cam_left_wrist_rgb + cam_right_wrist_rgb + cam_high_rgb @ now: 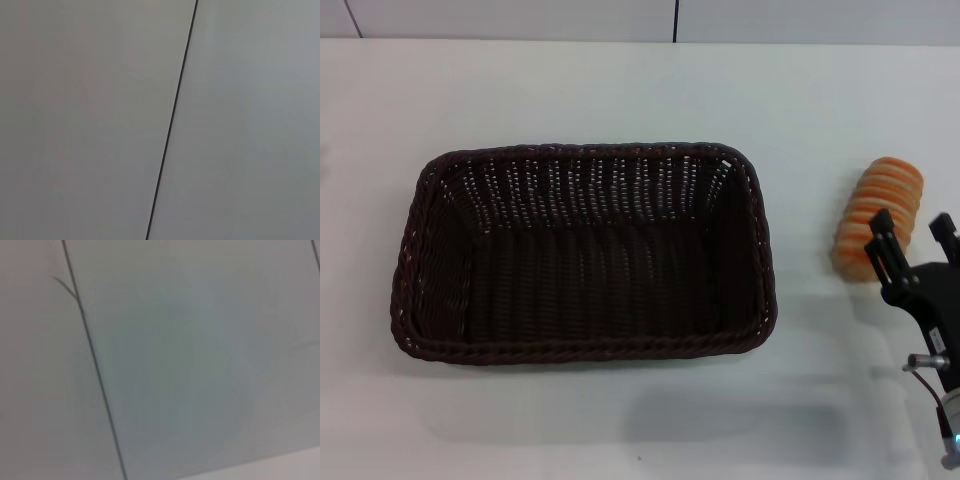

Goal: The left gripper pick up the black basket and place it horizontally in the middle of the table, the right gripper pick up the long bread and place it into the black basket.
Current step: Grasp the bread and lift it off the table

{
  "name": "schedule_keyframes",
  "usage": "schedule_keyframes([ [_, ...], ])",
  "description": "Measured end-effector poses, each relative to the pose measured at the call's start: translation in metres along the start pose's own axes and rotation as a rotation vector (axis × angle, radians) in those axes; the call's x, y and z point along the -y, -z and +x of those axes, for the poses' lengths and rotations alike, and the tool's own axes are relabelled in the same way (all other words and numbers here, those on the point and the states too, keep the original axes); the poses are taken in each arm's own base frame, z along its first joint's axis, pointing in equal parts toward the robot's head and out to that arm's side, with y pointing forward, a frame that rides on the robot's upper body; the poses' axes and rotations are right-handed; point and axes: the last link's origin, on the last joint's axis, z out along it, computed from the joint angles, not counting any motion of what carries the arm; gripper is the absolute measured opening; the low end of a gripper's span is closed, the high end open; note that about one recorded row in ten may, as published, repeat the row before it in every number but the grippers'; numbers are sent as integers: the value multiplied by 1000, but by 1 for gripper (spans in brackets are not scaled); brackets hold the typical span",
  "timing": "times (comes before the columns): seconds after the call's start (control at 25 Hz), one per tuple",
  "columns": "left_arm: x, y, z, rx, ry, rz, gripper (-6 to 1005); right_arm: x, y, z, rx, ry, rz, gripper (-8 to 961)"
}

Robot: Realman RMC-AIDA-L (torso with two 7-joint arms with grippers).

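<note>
The black basket (582, 252) lies lengthwise across the middle of the white table (620, 90), empty, its opening facing up. The long bread (876, 213), tan with orange ridges, lies on the table to the right of the basket, apart from it. My right gripper (914, 238) is open at the right edge of the head view, its two black fingers just at the near end of the bread, one finger overlapping it. The left gripper is out of view in every frame. Both wrist views show only grey panels with a dark seam.
A grey wall with dark seams (676, 20) runs behind the table's far edge. White tabletop surrounds the basket on all sides, with a strip between the basket and the bread.
</note>
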Motion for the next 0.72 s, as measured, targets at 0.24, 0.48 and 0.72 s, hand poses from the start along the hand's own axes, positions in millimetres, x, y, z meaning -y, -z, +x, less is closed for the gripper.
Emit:
schedule_keyframes([
  [0.24,0,0,-1,7,-2,-3,814,8,-2,9,-57,9,32,709],
  [0.48,0,1,-1,10,-5,-4,814,6,-12,18,-119,19,17,692],
  [0.72,0,1,-1,9,-4,-5,814,12,-17,22,-148,2,28,674],
])
